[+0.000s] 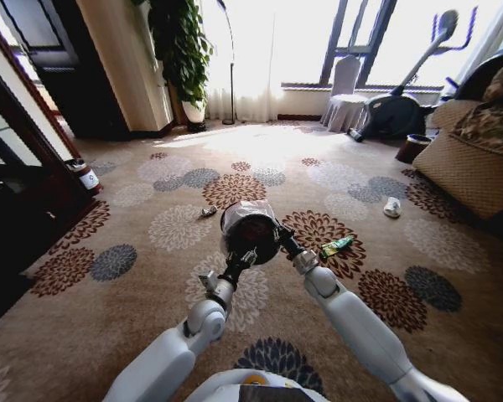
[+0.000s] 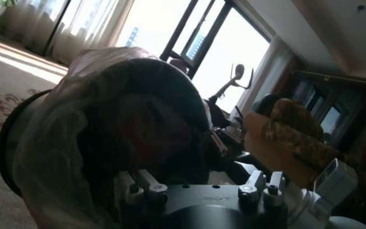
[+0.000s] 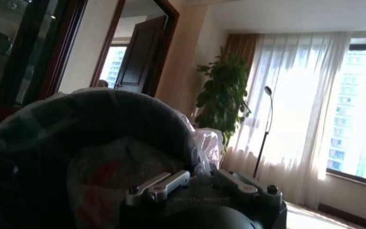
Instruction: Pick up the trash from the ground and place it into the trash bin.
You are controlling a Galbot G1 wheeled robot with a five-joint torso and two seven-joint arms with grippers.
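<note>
The trash bin [image 1: 250,230], a round black bucket with a shiny clear liner, is being held up off the carpet [image 1: 134,301] between the two arms in the head view. It is being carried tipped over, with its open mouth turned toward the robot and its long axis running away toward the window. The left tool [image 1: 246,258] is being pressed on the bin's near rim from the lower left, and its fingers are being spread apart at that rim. The right tool [image 1: 282,238] is being held at the bin's right side, and its fingers are being closed on the rim and liner there. In the left wrist view the bin [image 2: 106,138] is being seen close up, just past the tool's fingers [image 2: 146,183]. In the right wrist view the bin [image 3: 87,143] is being seen the same way. On the carpet, a green wrapper [image 1: 336,245] is lying just right of the bin, pointing up and to the right. A white scrap [image 1: 391,207] is lying farther right, and a small piece of trash [image 1: 208,211] is lying beyond the bin to its left.
</note>
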